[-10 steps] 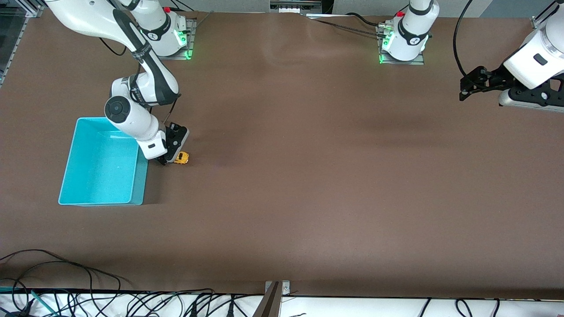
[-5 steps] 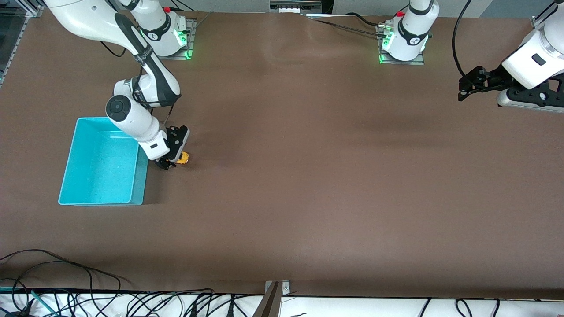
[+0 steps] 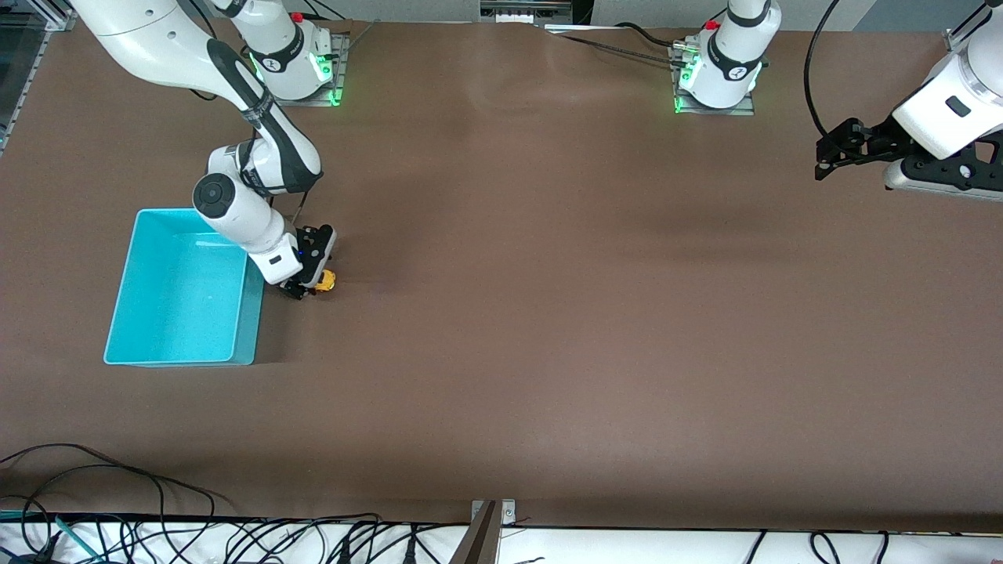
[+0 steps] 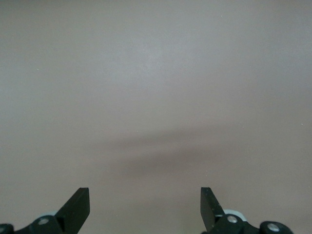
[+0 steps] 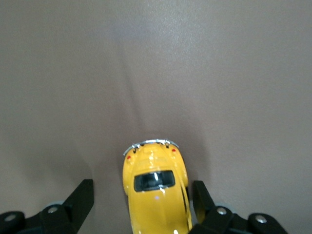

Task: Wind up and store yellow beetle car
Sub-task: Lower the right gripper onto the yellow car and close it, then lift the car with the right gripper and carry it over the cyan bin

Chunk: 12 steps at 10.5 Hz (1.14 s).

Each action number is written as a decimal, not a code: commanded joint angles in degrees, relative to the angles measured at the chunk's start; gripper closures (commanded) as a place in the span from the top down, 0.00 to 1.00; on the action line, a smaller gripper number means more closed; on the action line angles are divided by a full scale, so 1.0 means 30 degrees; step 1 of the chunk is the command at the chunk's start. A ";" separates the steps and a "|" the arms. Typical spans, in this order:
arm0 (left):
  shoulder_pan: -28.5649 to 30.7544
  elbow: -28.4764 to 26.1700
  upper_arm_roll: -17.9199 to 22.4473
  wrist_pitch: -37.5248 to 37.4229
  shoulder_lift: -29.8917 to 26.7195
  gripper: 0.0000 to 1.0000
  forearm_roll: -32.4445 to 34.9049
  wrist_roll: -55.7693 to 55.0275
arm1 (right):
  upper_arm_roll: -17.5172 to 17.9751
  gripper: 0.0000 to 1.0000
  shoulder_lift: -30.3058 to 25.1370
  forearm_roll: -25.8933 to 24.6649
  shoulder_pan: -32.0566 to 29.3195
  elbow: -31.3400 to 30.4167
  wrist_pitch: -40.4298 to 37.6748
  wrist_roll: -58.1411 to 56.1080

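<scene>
While the left gripper [image 3: 820,160] waits open over the table's [image 3: 548,329] left-arm end, the turquoise bin [image 3: 125,313] sits near the right arm. Just beside it, the right gripper [image 5: 141,200] straddles the yellow beetle car [image 5: 157,195], one finger [image 5: 202,197] touching, the other apart. Light, glossy and rounded, it looks best pinched across its flanks

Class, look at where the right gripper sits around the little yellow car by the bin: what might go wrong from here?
1. The right gripper straddles the car off-centre: one finger nearly touches, the other stands apart. Closing may push or twist it.
2. The car sits on its wheels on the table, so it may roll out of the jaws.
3. The bin is close beside the gripper; its wall could get bumped.
</scene>
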 commanded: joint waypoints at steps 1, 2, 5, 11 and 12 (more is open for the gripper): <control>-0.0182 0.0738 0.0181 -0.0438 0.0351 1.00 -0.0265 -0.0238 | 0.0109 0.38 -0.0564 -0.0254 -0.0516 -0.0247 0.0109 -0.1165; -0.0182 0.0738 0.0152 -0.0466 0.0351 1.00 -0.0265 -0.0238 | 0.0109 0.26 -0.0769 -0.0254 -0.0516 -0.0247 -0.0008 -0.1517; -0.0182 0.0738 0.0152 -0.0467 0.0351 1.00 -0.0265 -0.0238 | 0.0109 0.00 -0.1587 -0.0254 -0.0545 -0.0189 -0.0678 -0.1901; -0.0182 0.0738 0.0181 -0.0467 0.0322 1.00 -0.0265 -0.0238 | 0.0197 0.00 -0.4896 -0.0254 -0.0837 0.0512 -0.5828 -0.2631; -0.0182 0.0738 0.0181 -0.0467 0.0351 1.00 -0.0265 -0.0238 | 0.0197 0.00 -0.5337 -0.0196 -0.0954 0.0833 -0.6999 -0.2982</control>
